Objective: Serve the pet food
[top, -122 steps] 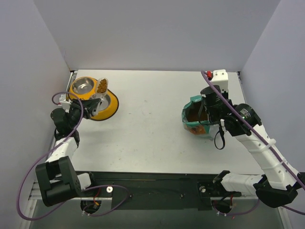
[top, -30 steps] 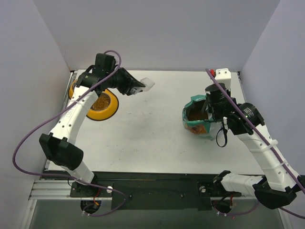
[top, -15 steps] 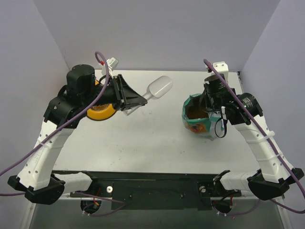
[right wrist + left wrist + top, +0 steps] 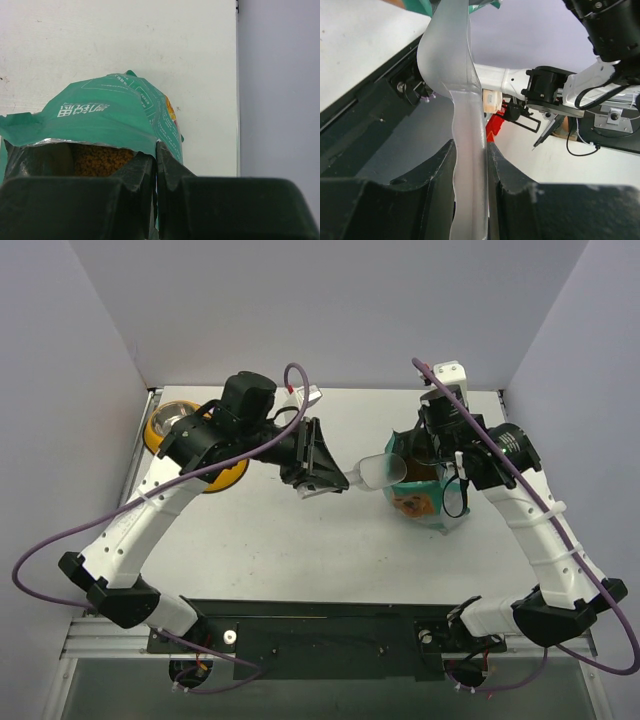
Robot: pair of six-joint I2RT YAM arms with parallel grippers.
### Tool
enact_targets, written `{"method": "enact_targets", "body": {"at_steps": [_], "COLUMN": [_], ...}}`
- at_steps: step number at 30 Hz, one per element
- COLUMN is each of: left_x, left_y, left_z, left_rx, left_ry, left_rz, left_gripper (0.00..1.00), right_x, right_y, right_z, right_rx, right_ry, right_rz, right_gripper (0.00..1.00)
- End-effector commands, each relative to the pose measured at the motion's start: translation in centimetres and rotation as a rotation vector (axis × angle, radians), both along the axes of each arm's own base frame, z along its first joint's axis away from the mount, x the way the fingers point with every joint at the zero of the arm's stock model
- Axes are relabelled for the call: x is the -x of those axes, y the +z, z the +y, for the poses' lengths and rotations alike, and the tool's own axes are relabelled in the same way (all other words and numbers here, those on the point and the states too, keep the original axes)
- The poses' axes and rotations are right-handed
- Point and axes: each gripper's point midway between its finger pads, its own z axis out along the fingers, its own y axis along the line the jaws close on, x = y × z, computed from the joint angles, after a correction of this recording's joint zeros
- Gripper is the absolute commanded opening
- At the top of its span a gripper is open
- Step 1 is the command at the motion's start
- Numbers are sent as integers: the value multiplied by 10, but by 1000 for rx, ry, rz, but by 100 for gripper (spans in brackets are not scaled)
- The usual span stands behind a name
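My left gripper [image 4: 335, 477] is shut on the handle of a clear plastic scoop [image 4: 380, 472], whose empty cup sits at the left rim of the pouch mouth. In the left wrist view the scoop [image 4: 452, 75] runs up between my shut fingers [image 4: 440, 185]. The teal-and-white pouch [image 4: 415, 495] stands open at centre right. My right gripper [image 4: 432, 445] is shut on its rim; the right wrist view shows the pouch [image 4: 110, 117] pinched at its edge and the brown pet food [image 4: 97, 159] inside. Pet food also lies in the near bowl of the yellow feeder [image 4: 215, 475].
The yellow double-bowl feeder has a steel bowl [image 4: 170, 417] showing at the back left, partly hidden by my left arm. Grey walls close the table on three sides. A black rail [image 4: 320, 625] runs along the near edge.
My left gripper has carried the empty scoop rightward across the table to the pouch mouth. My right gripper still holds the pouch rim, shifted slightly.
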Motion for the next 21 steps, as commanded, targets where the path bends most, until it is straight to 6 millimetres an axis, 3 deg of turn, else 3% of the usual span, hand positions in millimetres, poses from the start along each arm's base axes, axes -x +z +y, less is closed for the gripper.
{"method": "enact_targets", "body": {"at_steps": [1,7,8,9,10,11,13,21], "left_x": [5,-5,-8,-12,-15,-19,-29,-52], "left_y": [15,11,0,6,-3,3,-4,-31], "left_z": [-8,-28,-33,-39,-44,-49,-57,-85], "left_rx": [46,87,79,126,127,174,195,115], "left_ry": [0,79,109,120,159,168,233,455], "left_rz": [40,159,246,254,355,355,441,706], "left_gripper": [0,0,0,0,0,0,0,0], "right_x": [3,6,6,5,5,5,5,2], "right_y": [2,3,4,4,4,4,4,2], "right_z": [-3,0,1,3,6,8,13,20], "right_rx": [52,117,119,120,119,117,106,94], "right_ry": [7,24,29,33,37,44,57,65], "right_rz": [-4,-29,-33,-36,-37,-39,-49,-57], "right_gripper": [0,0,0,0,0,0,0,0]}}
